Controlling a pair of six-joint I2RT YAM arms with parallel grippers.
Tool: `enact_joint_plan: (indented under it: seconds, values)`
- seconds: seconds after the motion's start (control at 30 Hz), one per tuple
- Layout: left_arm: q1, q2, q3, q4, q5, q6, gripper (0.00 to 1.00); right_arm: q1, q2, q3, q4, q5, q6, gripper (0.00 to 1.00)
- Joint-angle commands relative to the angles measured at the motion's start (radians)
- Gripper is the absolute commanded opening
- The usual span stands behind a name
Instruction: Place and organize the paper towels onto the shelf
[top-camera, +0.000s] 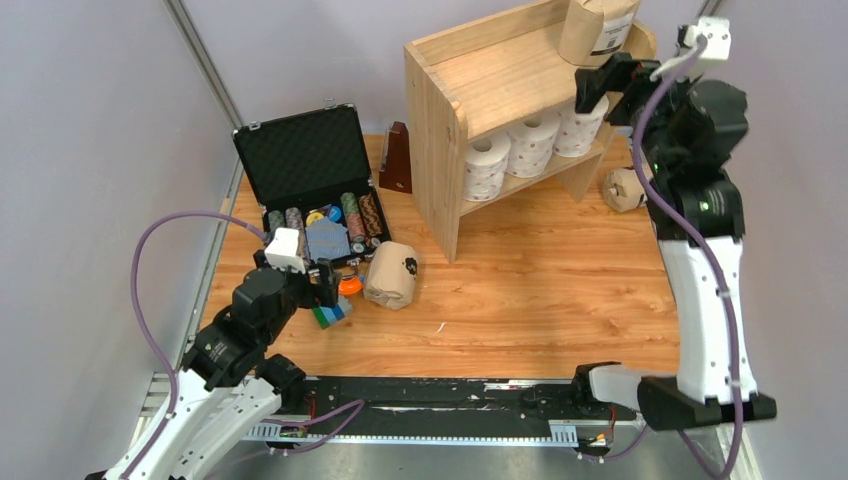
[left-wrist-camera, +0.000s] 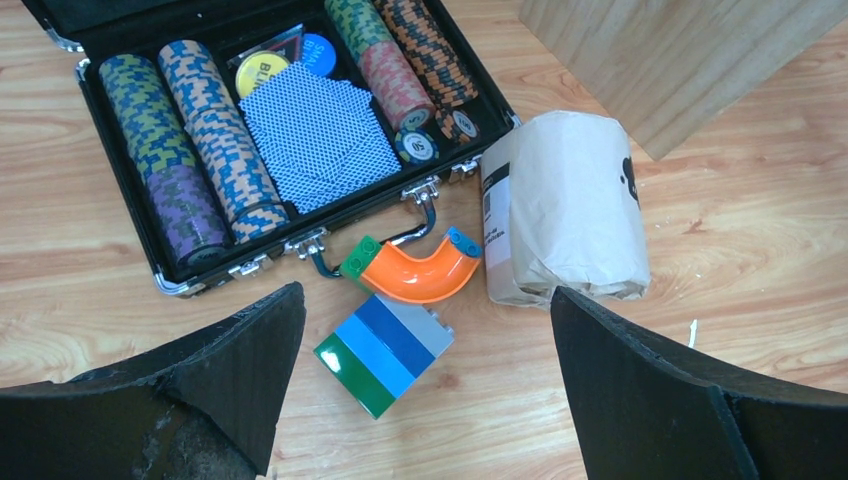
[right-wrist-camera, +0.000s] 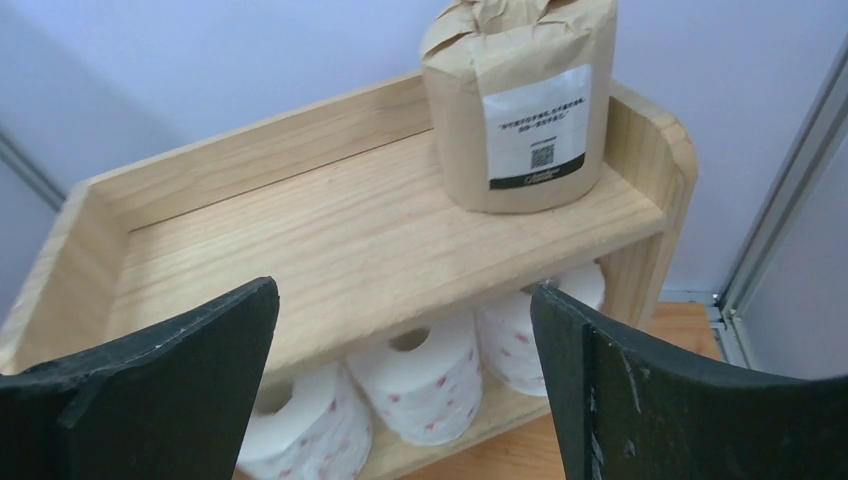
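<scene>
Right wrist view: your right gripper (right-wrist-camera: 402, 290) is spread and empty, facing the shelf (right-wrist-camera: 300, 240), where a tan roll (right-wrist-camera: 520, 110) stands at the top's end, leaving room. Your left gripper (left-wrist-camera: 425, 292), also spread, hovers to the left of a second roll (left-wrist-camera: 565, 210) on the table (left-wrist-camera: 750, 250).

The yellow disc (left-wrist-camera: 262, 72) reads "BL…", the rest hidden. The kraft roll (right-wrist-camera: 520, 100) bears a white label (right-wrist-camera: 535, 125) with a QR code (right-wrist-camera: 541, 157); its print is illegible.

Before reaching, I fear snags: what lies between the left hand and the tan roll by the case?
Left wrist view: an orange curved brick and a striped block, short of the tan roll.
</scene>
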Motion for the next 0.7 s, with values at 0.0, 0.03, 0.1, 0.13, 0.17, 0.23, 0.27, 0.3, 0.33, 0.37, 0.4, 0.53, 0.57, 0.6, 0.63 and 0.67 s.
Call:
enact_joint_plan:
  seconds: [0.0, 0.03, 0.1, 0.13, 0.17, 0.23, 0.27, 0.3, 0.33, 0.37, 0.4, 0.53, 0.57, 0.6, 0.63, 0.67]
  values:
    - [-0.003, 0.068, 0.024, 0.002, 0.03, -0.035, 1.0, -0.002, -0.115, -0.158, 0.014, -0.15, 0.073, 1.0]
    - [-0.003, 0.08, 0.026, 0.001, 0.051, -0.064, 1.0, -0.001, -0.139, -0.198, 0.012, -0.177, 0.08, 1.0]
    - [-0.002, 0.111, 0.031, 0.007, 0.098, -0.113, 1.0, -0.001, -0.183, -0.279, 0.013, -0.228, 0.095, 1.0]
    - [-0.003, 0.129, 0.029, 0.017, 0.115, -0.13, 1.0, -0.001, -0.206, -0.319, 0.013, -0.251, 0.101, 0.99]
    - [-0.003, 0.137, 0.026, 0.027, 0.147, -0.168, 1.0, -0.001, -0.233, -0.357, 0.013, -0.271, 0.105, 0.99]
    - [-0.003, 0.163, 0.01, 0.055, 0.197, -0.216, 1.0, -0.001, -0.275, -0.441, 0.013, -0.3, 0.109, 0.99]
    - [-0.003, 0.177, -0.009, 0.079, 0.212, -0.241, 1.0, -0.001, -0.296, -0.484, 0.012, -0.311, 0.109, 0.99]
    - [-0.003, 0.184, -0.019, 0.09, 0.239, -0.255, 1.0, -0.001, -0.314, -0.529, 0.011, -0.321, 0.111, 0.98]
    - [-0.003, 0.195, -0.042, 0.115, 0.25, -0.277, 1.0, -0.002, -0.332, -0.568, 0.007, -0.337, 0.116, 0.98]
    - [-0.002, 0.2, -0.053, 0.124, 0.271, -0.287, 1.0, -0.002, -0.346, -0.609, 0.003, -0.357, 0.121, 0.97]
    - [-0.002, 0.207, -0.074, 0.143, 0.277, -0.308, 1.0, 0.0, -0.361, -0.648, -0.002, -0.377, 0.132, 0.96]
    - [-0.002, 0.225, -0.129, 0.189, 0.301, -0.353, 1.0, 0.002, -0.428, -0.811, 0.021, -0.46, 0.23, 0.94]
    - [-0.003, 0.234, -0.139, 0.197, 0.303, -0.359, 1.0, 0.008, -0.448, -0.877, 0.05, -0.49, 0.261, 0.93]
    - [-0.003, 0.238, -0.142, 0.21, 0.301, -0.371, 1.0, 0.021, -0.465, -0.926, 0.08, -0.506, 0.288, 0.92]
    - [-0.003, 0.25, -0.146, 0.215, 0.298, -0.377, 1.0, 0.037, -0.483, -0.977, 0.107, -0.511, 0.314, 0.92]
    - [-0.003, 0.257, -0.148, 0.226, 0.296, -0.387, 1.0, 0.058, -0.496, -1.02, 0.127, -0.502, 0.335, 0.92]
